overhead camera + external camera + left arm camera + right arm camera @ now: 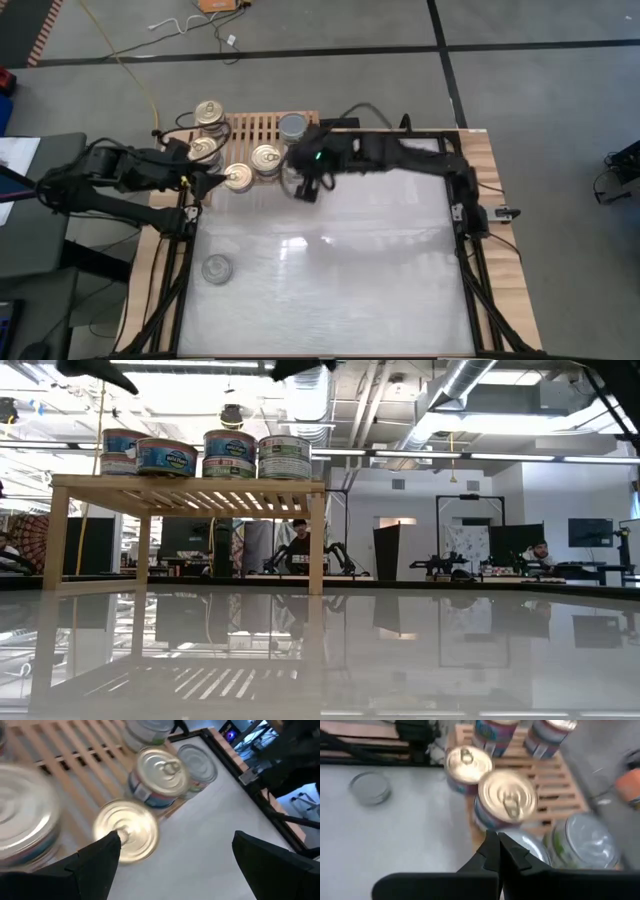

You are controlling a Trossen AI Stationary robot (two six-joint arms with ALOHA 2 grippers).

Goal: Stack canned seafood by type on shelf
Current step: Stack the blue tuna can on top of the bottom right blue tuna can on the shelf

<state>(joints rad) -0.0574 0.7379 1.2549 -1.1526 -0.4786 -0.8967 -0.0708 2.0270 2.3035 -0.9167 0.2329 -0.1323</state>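
Note:
The light-wood shelf (262, 128) stands at the table's far left, with several tins resting on its slats. Gold-topped tins (238, 177) (266, 157) sit at its near edge, more gold ones (208, 110) at its far left, and a silver-topped tin (294, 125) at its right. In the low view the tins (230, 452) line the shelf top (190, 484). One silver tin (217, 268) sits alone on the white tabletop. My left gripper (175, 855) is open beside the near-left gold tin (127, 827). My right gripper (498, 851) is shut, raised near the shelf's near right corner. My left gripper is open, and one fingertip (111, 842) shows over the rim of the near-left gold tin. I cannot tell whether it touches the tin. The other finger (260, 857) stands well clear over the tabletop.
The white tabletop (340, 270) stretches out near and right of the shelf. Wooden borders (500, 240) and dark frame rails edge the table. Both arms crowd the shelf's near side. Cables lie on the floor beyond the far edge.

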